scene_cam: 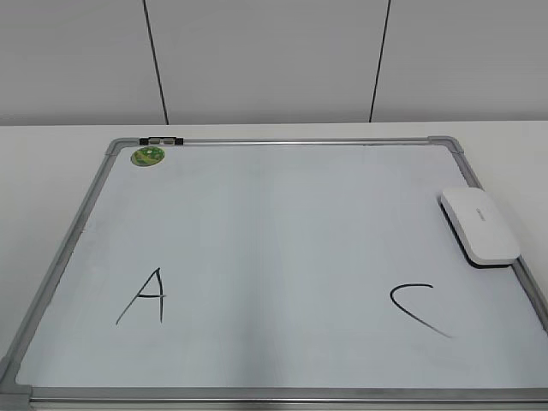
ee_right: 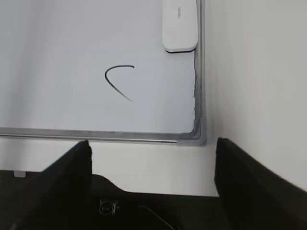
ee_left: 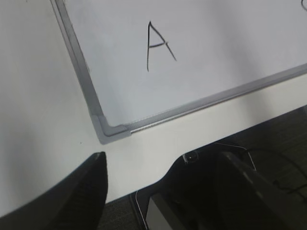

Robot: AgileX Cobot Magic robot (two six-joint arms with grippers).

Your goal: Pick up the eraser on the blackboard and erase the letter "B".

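The blackboard (scene_cam: 282,240) is a white board in a silver-grey frame lying flat on the table. The white eraser (scene_cam: 479,225) lies on its right edge, and shows at the top of the right wrist view (ee_right: 180,26). A black "A" (scene_cam: 144,297) is at the lower left and a black "C" (scene_cam: 419,310) at the lower right. No letter "B" shows between them; that area is blank. My left gripper (ee_left: 160,158) is open and empty over the table's front edge, below the board's corner. My right gripper (ee_right: 153,146) is open and empty below the board's lower right corner.
A round green sticker (scene_cam: 147,156) and a small black clip (scene_cam: 161,139) sit at the board's top left. The white table (scene_cam: 51,163) surrounds the board, with a grey wall behind. Dark floor and robot base show beyond the table's front edge (ee_left: 268,134).
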